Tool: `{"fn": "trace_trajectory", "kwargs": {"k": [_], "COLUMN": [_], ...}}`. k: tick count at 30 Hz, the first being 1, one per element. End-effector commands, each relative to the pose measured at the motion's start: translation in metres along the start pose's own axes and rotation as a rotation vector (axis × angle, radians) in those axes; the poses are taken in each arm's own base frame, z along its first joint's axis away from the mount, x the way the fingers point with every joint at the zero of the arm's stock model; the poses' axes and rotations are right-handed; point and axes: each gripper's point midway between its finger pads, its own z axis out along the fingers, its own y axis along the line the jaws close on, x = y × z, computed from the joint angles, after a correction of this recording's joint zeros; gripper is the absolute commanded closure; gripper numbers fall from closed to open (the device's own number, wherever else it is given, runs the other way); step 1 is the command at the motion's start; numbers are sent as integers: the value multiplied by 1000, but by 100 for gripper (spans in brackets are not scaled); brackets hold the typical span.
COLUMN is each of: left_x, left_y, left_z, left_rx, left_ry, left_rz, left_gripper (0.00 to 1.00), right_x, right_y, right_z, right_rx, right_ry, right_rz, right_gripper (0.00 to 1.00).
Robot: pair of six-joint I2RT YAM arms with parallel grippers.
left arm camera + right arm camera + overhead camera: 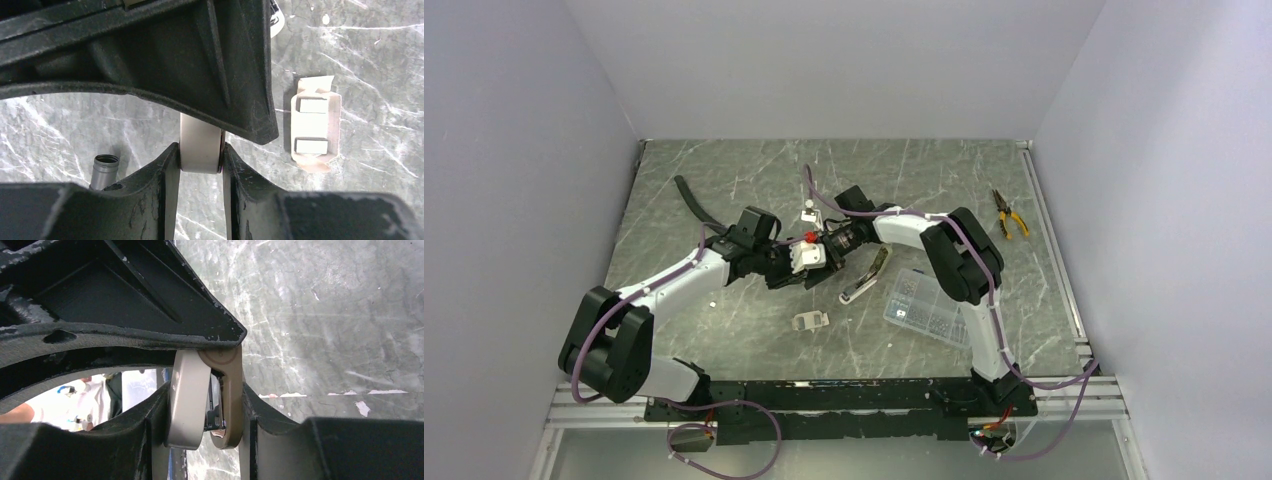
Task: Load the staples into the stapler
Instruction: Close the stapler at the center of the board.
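The stapler [865, 277] is olive-grey with a silver-white base and hangs open in a V at mid-table, between both arms. My right gripper [205, 410] is shut on its olive end [187, 405]; both fingers press its sides, and a black mechanism shows between the cream-white base and the olive top. My left gripper [200, 155] is shut on the stapler's cream-white base [200, 145], which has a thin metal strip along one side. The staples [313, 105] lie as two white blocks in a small open paper tray [812, 320] on the table, to the right of the left gripper.
A clear compartment box [924, 305] of metal bits sits just right of the stapler. Yellow-handled pliers [1009, 215] lie at the back right. A black strap [696, 205] lies at the back left. A small metal tube [102, 170] shows near the left fingers.
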Motion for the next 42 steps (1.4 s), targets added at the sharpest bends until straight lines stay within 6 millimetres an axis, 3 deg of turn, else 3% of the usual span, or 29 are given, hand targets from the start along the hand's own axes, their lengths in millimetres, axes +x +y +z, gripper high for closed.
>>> {"fn": "trace_trajectory", "kwargs": {"k": [1, 3, 4, 11, 17, 23, 29, 36, 39, 42], "left_x": [-12, -10, -9, -10, -10, -17, -15, -13, -13, -15], "left_y": [10, 9, 9, 11, 18, 17, 16, 12, 13, 17], "left_z": [0, 0, 1, 4, 3, -7, -14, -16, -16, -16], "left_rx": [-42, -53, -61, -123, -243, -290, -305, -312, -313, -337], "left_ry": [-41, -39, -35, -8, 4, -27, -18, -24, -20, -28], "left_rz": [86, 111, 126, 194, 335, 410, 444, 473, 476, 478], "left_gripper": [97, 97, 97, 97, 97, 97, 97, 97, 97, 97], "right_x": [-7, -6, -6, 1, -5, -21, -29, -27, -25, -24], "right_y": [12, 13, 14, 32, 42, 33, 36, 40, 42, 43], "right_z": [0, 1, 2, 14, 13, 13, 13, 13, 13, 13], "right_rx": [-78, -82, -85, -124, -122, -49, -58, -104, -117, -125], "right_ry": [-14, -19, -23, -50, -88, -42, -21, -9, 2, 0], "right_rz": [-46, -46, -53, -113, -135, -149, -113, -98, -102, -104], "right_gripper": [77, 98, 100, 100, 100, 100, 76, 63, 65, 77]}}
